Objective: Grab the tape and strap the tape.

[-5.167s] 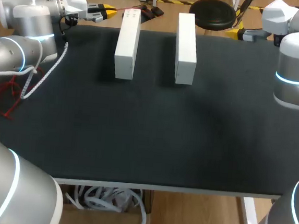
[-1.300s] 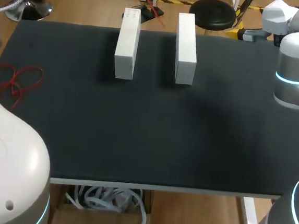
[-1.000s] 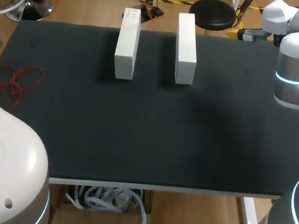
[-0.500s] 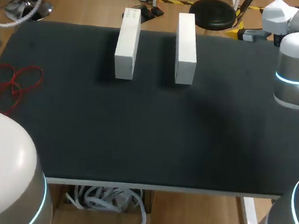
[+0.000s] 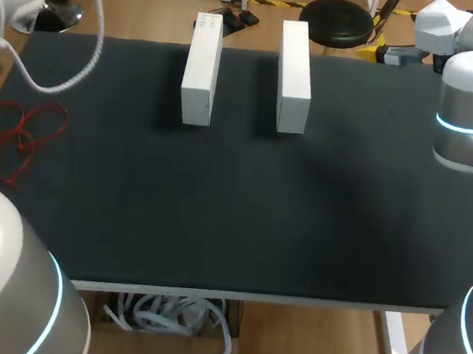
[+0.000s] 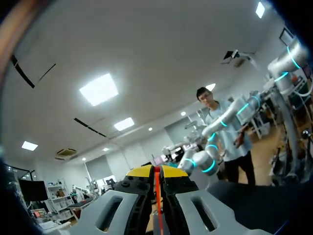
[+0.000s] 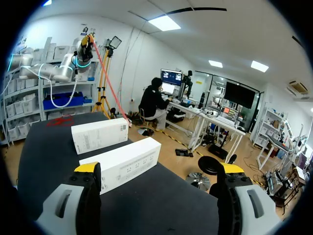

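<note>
- Tape (image 6: 157,198) first: where is it?
- It is red and thin. The left fingers (image 6: 145,171) are clenched on it, high up and pointing sideways and slightly up. In the right wrist view it runs in a long slanted line from the left arm (image 7: 54,71) down toward the far end of the boxes. Red loops (image 5: 21,133) lie at the left edge of the table (image 5: 232,226). They may be its loose end, but I cannot see the join.
- And the right fingers (image 7: 87,169)?
- Wide apart, holding nothing, just off the far right corner of the table.
- Which step is this?
- Grabbing looks done. Strapping is not done yet. The left box (image 5: 201,68) and right box (image 5: 295,64) lie side by side at the far middle, apart, with no tape on them.
- What does the next move need?
- I think the left arm must bring the tape down across both boxes and keep it tight, so it does not slip. The right fingers may have to take the other end.
- What changed?
- A few seconds ago the left fingers were low at the far edge, beside the left box. Now that arm's gripper has swung up out of the head view, and its white cable (image 5: 81,56) hangs there. The right arm and the boxes did not move.
</note>
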{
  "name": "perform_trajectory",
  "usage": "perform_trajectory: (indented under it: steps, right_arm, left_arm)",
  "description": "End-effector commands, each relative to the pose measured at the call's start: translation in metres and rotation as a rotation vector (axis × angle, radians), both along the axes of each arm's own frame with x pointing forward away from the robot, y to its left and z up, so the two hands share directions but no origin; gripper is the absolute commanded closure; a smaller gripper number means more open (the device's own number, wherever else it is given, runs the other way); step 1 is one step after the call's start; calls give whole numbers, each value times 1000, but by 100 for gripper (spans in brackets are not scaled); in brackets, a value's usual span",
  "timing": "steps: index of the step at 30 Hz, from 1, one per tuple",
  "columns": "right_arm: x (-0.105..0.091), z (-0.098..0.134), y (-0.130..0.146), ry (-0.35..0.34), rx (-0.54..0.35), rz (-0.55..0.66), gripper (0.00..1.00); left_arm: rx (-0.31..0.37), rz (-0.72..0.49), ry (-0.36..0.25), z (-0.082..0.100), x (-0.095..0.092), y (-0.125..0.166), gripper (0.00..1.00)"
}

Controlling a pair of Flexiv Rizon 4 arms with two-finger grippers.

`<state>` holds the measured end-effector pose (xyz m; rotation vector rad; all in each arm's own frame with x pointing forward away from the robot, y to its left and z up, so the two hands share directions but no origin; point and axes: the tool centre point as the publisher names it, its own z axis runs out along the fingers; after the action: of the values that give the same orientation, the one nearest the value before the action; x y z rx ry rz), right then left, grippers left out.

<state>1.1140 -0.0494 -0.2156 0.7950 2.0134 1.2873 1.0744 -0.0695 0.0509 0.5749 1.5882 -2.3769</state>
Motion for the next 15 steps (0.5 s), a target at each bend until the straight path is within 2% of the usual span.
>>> perform_trajectory:
  steps: [1,3,5,6,8,9,14,15]
  right_arm:
    - [0,0,0,0,1,0,0]
    - [0,0,0,0,1,0,0]
    - [0,0,0,0,1,0,0]
    - [0,0,0,0,1,0,0]
    - [0,0,0,0,1,0,0]
    - [0,0,0,0,1,0,0]
    - [0,0,0,0,1,0,0]
    - [0,0,0,0,1,0,0]
  left_arm:
    - [-111,151,94,-5,-10,-7,100]
    - [-115,152,110,-6,-15,-8,100]
    - [-154,168,128,-8,-20,-9,100]
    - [-140,161,137,-10,-23,-9,100]
    - [-182,174,158,-13,-29,-10,100]
    - [-172,172,167,-15,-32,-11,100]
    - [-236,209,217,-24,-45,-12,100]
    - [-215,204,224,-26,-47,-12,100]
